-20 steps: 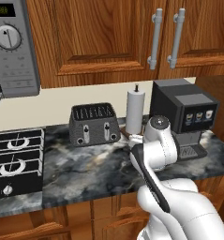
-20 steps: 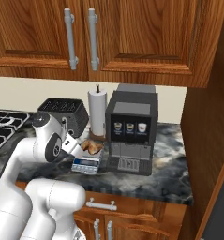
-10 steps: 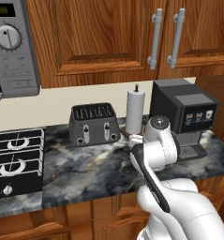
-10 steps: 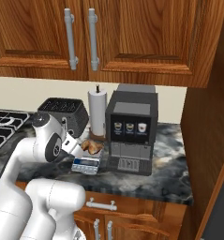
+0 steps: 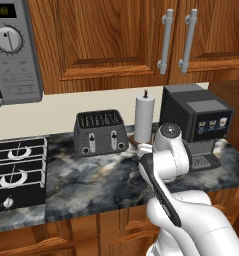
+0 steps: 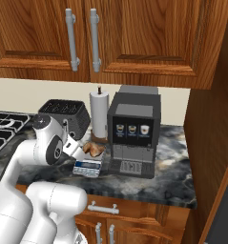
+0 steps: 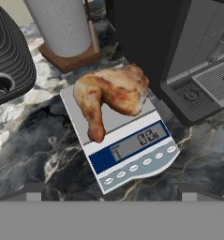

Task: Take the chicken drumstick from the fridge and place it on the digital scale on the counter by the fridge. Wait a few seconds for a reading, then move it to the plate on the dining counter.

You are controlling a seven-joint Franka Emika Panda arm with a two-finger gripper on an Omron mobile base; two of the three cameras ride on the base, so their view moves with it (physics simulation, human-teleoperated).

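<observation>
The chicken drumstick [image 7: 112,96] is seen lying on the weighing platform of the digital scale [image 7: 132,154], free of the gripper. In the hand view its thick meaty end points toward the coffee machine [image 7: 179,56], while the narrow bone end is bent down toward the scale's display. The scale is set on the dark marbled bench [image 7: 33,154], just in front of the paper towel roll [image 7: 64,26], between the black toaster [image 7: 8,56] and the coffee machine. The gripper [image 7: 111,194] is held above the scale's near edge, its fingers spread fully apart, with nothing held or touched. In the right base view the drumstick [image 6: 93,148] is seen beside the arm's wrist.
</observation>
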